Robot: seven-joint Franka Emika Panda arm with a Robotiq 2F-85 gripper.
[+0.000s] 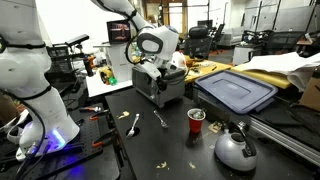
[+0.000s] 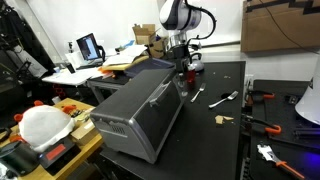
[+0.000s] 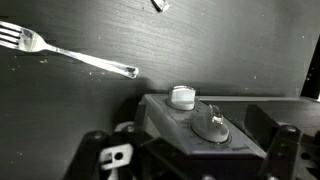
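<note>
My gripper (image 3: 192, 150) is open, its two black fingers standing wide on either side of a small grey appliance (image 3: 185, 130). The appliance's sloped panel carries a white round button (image 3: 182, 96) and a metal dial knob (image 3: 209, 124), which lies between the fingers without touching them. In both exterior views the gripper (image 1: 152, 68) (image 2: 181, 52) hangs just over the appliance (image 1: 163, 92) (image 2: 185, 76) on the dark table. A silver fork (image 3: 70, 55) lies on the table beyond it and also shows in the exterior views (image 1: 134, 124) (image 2: 222, 99).
A large grey lidded tote (image 1: 236, 92) (image 2: 150, 63) stands beside the appliance. A red cup (image 1: 196, 120) and a silver kettle (image 1: 235, 148) stand near the table's front. A second utensil (image 1: 160, 119) lies on the table, and red-handled tools (image 2: 262, 97) lie on the board by my base.
</note>
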